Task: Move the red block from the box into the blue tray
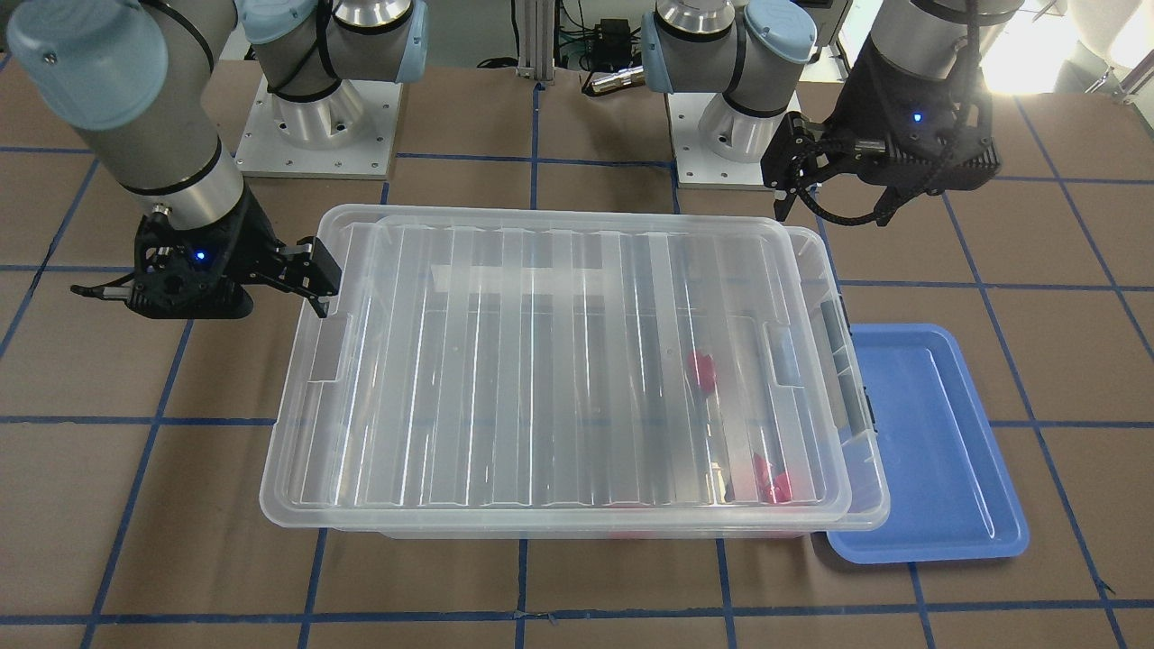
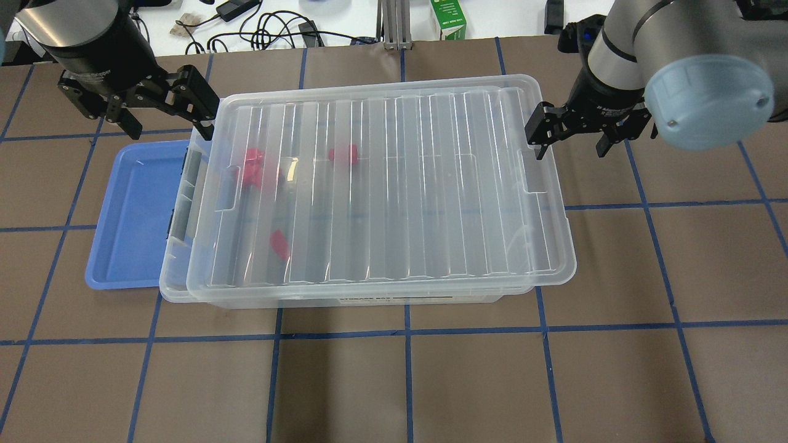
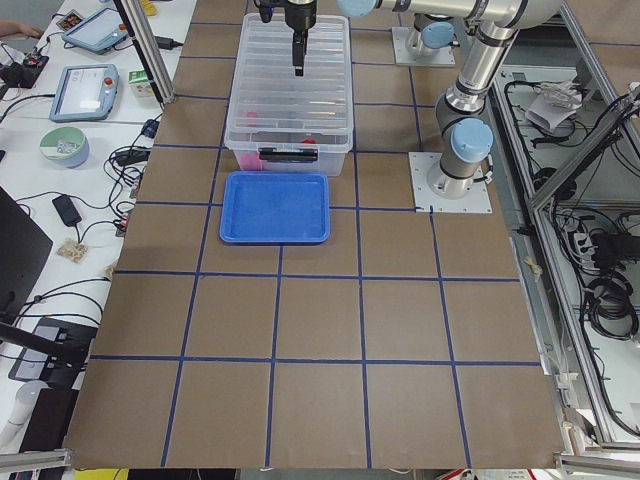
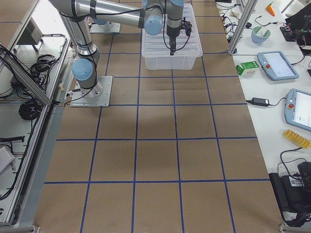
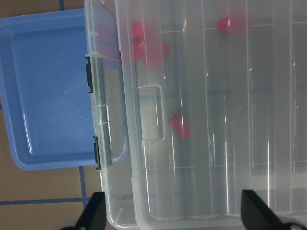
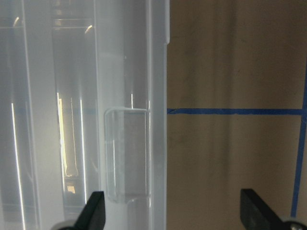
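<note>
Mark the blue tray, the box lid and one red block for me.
blue tray (image 2: 132, 215): overhead view, bare floor of the tray.
box lid (image 2: 418, 184): overhead view, ribbed middle of the lid.
red block (image 2: 343, 154): overhead view, its body, seen through the lid.

The box (image 2: 175, 289) sits on the desk (image 2: 615, 369) before me, its lid (image 2: 394, 184) on top, offset rightward; the tray (image 2: 135, 215) lies touching its left end; blocks (image 2: 342, 154) lie inside near that end; my left pincer (image 2: 169, 131) hangs there, my right pincer (image 2: 570, 147) over the other end.
</note>
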Controlling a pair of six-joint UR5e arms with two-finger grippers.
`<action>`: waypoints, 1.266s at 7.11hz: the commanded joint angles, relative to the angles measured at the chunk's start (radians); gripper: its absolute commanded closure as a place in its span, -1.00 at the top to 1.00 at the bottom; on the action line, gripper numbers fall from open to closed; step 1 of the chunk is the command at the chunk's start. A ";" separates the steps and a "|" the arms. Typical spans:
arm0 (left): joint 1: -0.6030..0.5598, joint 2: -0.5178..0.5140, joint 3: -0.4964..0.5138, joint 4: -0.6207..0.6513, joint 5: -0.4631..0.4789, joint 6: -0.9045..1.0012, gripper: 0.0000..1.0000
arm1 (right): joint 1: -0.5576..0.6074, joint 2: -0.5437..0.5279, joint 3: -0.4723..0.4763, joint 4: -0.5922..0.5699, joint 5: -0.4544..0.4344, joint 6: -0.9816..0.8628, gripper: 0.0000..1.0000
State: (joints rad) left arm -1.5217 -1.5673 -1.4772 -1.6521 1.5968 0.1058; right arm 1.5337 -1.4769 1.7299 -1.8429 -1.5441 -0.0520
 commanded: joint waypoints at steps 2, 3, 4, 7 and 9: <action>0.000 0.000 0.000 0.000 0.000 0.000 1.00 | -0.001 0.044 0.059 -0.116 -0.001 -0.005 1.00; 0.000 0.000 0.000 0.000 0.000 -0.001 1.00 | -0.001 0.047 0.060 -0.119 -0.002 -0.005 1.00; 0.000 0.000 0.002 0.000 0.000 0.000 1.00 | -0.001 0.047 0.062 -0.119 -0.025 -0.012 1.00; 0.000 -0.002 0.002 0.000 0.000 0.000 1.00 | -0.061 0.047 0.062 -0.113 -0.110 -0.078 1.00; 0.000 0.000 0.000 0.000 0.000 0.000 1.00 | -0.121 0.047 0.062 -0.113 -0.111 -0.133 1.00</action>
State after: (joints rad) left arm -1.5217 -1.5684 -1.4761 -1.6521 1.5969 0.1057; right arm 1.4475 -1.4302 1.7916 -1.9556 -1.6528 -0.1553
